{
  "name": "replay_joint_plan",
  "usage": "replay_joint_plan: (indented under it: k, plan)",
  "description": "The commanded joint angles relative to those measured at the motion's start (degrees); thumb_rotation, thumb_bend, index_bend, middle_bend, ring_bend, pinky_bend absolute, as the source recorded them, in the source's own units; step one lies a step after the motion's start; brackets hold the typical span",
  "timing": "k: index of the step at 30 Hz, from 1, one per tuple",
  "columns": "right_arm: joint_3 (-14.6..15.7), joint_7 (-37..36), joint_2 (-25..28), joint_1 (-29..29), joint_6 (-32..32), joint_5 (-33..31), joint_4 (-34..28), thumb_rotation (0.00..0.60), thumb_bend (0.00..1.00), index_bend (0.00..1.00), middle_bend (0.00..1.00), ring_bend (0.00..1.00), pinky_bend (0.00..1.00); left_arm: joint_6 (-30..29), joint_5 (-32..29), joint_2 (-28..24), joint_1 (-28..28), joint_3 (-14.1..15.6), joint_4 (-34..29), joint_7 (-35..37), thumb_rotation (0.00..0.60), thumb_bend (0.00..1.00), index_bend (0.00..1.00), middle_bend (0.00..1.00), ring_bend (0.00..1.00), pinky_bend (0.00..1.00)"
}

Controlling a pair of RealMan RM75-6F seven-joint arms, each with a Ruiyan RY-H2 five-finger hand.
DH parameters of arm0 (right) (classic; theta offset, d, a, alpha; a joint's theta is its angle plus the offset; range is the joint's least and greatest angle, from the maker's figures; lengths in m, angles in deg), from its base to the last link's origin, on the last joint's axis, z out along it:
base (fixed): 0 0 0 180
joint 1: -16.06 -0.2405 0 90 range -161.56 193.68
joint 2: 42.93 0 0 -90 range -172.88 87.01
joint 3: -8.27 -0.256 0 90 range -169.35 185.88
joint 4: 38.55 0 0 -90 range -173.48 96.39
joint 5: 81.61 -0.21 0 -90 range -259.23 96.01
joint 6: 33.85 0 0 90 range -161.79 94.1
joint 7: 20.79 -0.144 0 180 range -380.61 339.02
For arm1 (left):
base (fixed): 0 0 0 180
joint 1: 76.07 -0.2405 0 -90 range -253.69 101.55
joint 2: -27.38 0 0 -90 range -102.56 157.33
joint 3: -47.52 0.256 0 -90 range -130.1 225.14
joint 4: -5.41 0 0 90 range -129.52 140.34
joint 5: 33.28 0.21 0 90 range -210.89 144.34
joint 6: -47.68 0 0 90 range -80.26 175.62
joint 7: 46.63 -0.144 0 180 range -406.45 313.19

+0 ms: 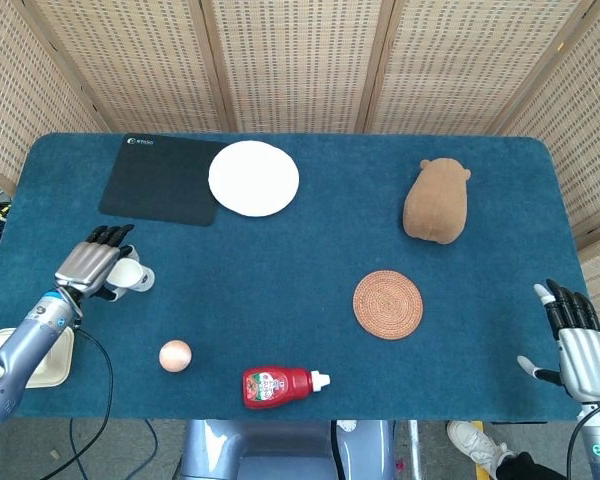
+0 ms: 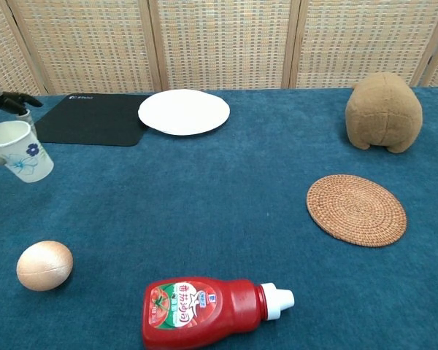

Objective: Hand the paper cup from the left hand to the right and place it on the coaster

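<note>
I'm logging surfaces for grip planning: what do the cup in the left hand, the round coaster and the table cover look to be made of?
The paper cup looks like thin matte white paper with a small blue flower print. The coaster seems to be woven rattan or straw: tan, with concentric ridges. The table cover looks like teal short-pile cloth, perhaps felt or carpet, matte and fuzzy.

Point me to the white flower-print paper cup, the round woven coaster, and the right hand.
white flower-print paper cup (image 2: 20,152), chest view, side wall
round woven coaster (image 1: 388,304), head view, centre of the weave
right hand (image 1: 578,345), head view, back of the hand
</note>
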Motion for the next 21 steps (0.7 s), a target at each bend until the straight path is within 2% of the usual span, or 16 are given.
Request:
replay_joint_plan:
  k: [1, 5, 10, 16, 21]
  plan:
    - [-0.14, -0.72, 0.13, 0.07, 0.1, -0.34, 0.32, 0.6, 0.02, 0.0, 0.0, 0.0, 0.0, -0.78, -4.14, -0.63, 3.78, -2.23, -4.93, -5.55, 0.6, 0.29, 0.37, 0.0, 0.0, 0.0]
    - [-0.33, -1.57, 0.22, 0.23, 0.21, -0.98, 0.77, 0.6, 0.02, 0.0, 0.0, 0.0, 0.0, -1.39, -10.11, 2.05, 9.3, -3.63, -7.88, -13.45, 0.6, 0.29, 0.37, 0.0, 0.0, 0.0]
    - [-0.71, -3.31, 0.15, -0.03, 1.45, -2.27, 2.01, 0.6, 0.02, 0.0, 0.0, 0.0, 0.0, -3.39, -21.39, 7.77, 17.48, -4.41, -8.41, -23.8, 0.6, 0.29, 0.37, 0.0, 0.0, 0.0]
    - [-1.22, -5.09, -0.05, -0.18, 2.71, -3.99, 3.58, 0.6, 0.02, 0.0, 0.0, 0.0, 0.0, -4.29, -28.34, 13.05, 24.63, -4.6, -7.47, -30.66, 0.6, 0.29, 0.37, 0.0, 0.0, 0.0]
    - [-1.66, -7.11, -0.25, -0.25, 4.0, -5.54, 5.23, 0.6, 0.02, 0.0, 0.0, 0.0, 0.0, -4.89, -35.1, 19.52, 31.72, -4.55, -4.48, -35.86, 0.6, 0.29, 0.37, 0.0, 0.0, 0.0]
